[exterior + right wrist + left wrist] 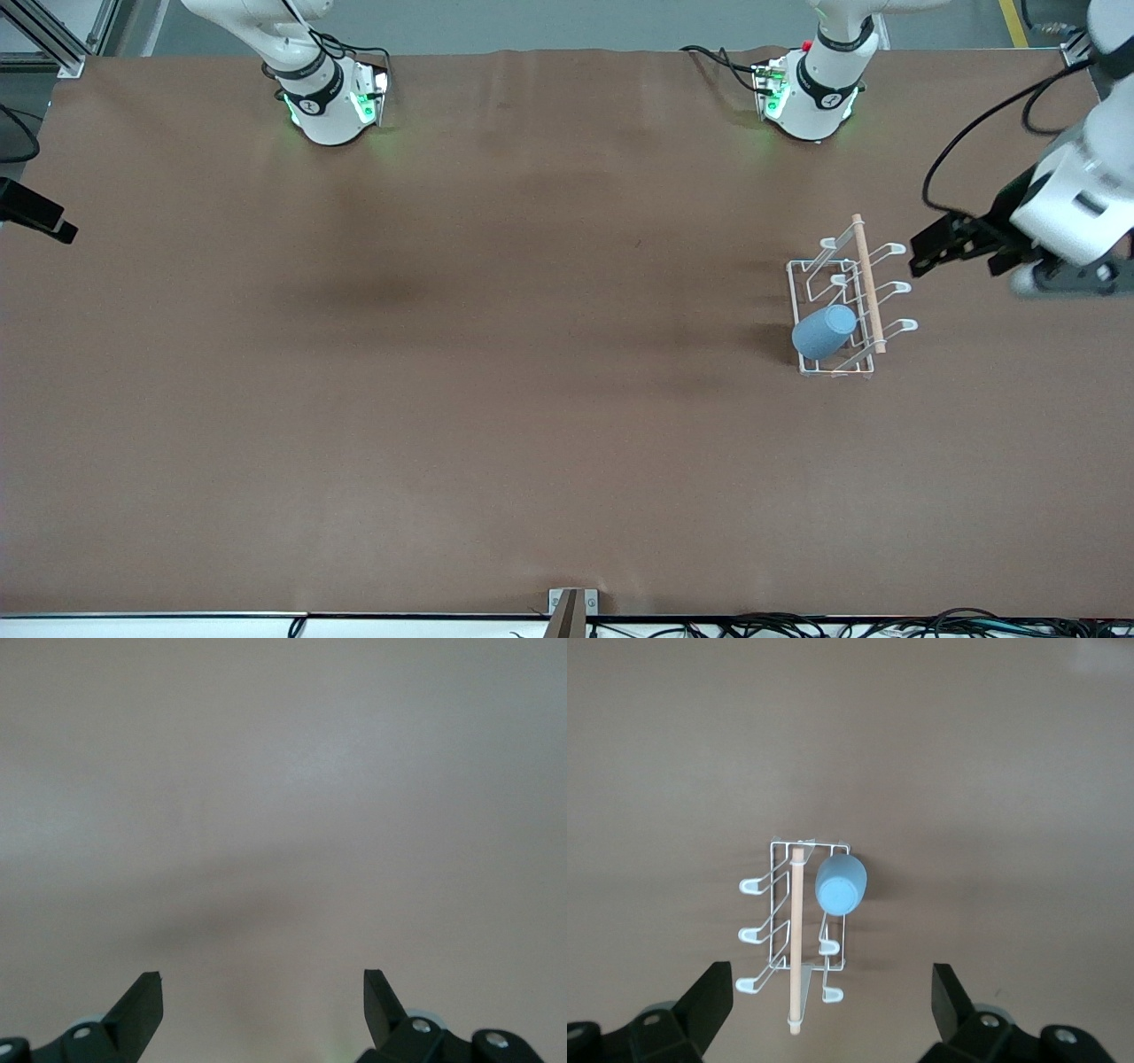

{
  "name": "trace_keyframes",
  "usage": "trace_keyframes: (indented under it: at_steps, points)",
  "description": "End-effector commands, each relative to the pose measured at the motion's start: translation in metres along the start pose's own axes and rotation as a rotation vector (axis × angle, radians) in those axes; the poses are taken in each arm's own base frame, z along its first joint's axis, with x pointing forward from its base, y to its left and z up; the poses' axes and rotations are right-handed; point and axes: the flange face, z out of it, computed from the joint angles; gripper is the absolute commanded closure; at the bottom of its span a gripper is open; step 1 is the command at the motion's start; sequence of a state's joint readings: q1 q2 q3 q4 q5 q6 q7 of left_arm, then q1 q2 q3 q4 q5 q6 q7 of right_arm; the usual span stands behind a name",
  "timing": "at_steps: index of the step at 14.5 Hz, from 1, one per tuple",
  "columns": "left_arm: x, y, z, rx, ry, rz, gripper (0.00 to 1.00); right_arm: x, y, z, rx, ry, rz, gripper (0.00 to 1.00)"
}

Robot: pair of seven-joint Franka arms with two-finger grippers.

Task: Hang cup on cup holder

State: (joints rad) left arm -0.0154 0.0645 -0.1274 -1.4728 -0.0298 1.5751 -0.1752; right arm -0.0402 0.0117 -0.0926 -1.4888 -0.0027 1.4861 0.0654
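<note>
- Two sets of jaws, both spread wide with nothing between them.
- Left jaws [961,248] up in the air near the bench edge at the left arm's end, just beside the cup holder [849,301] on its side toward that edge, apart from it.
- From the left wrist view, same left jaws [833,992] released, black fingertips [713,988] standing either side of the rack's prongs without touching them.
- Right jaws [263,992] released too, over bare brown bench [283,797]; black fingertips just in sight at the front view's left edge, the right arm's base showing near the bench's edge along the robots' side; arm waiting.
- White wire cup holder upright on the bench [443,354], well toward the left arm's end, roughly midway between the robots' edge and the front camera's edge.
- Light wooden rod [868,283] along the top of the rack, looped prongs angled out on both sides.
- Light-blue cup [824,331] hung on a prong on the side facing the right arm's end, at the end of the rack nearer the front camera.
- Cup [841,885] tilted, closed bottom pointing outward and up, mouth toward the rack [799,930].
- Other prongs bare.
</note>
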Motion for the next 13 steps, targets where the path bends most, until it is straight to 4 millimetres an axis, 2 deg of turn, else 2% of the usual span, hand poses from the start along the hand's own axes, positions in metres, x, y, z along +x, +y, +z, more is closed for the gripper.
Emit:
trace_keyframes:
  at_steps: [1,4,9,10,13]
  points:
    - [-0.032,0.003,-0.012,-0.008,0.029,0.011,0.01,0.001,0.001,-0.002,0.001,0.004,-0.008,0.0]
    - [-0.04,0.001,-0.03,-0.001,0.054,0.016,0.0,0.001,0.0,-0.002,0.001,0.004,-0.01,0.0]
    - [-0.032,0.003,-0.062,0.021,0.11,0.028,0.0,0.001,0.001,-0.002,0.001,0.005,-0.008,0.0]
    - [-0.032,-0.001,-0.068,0.018,0.095,0.019,0.0,0.001,0.001,-0.002,0.001,0.005,-0.008,0.0]
    - [-0.034,-0.027,-0.069,0.028,0.053,-0.002,0.0,0.001,0.0,-0.003,0.001,0.007,-0.01,0.0]
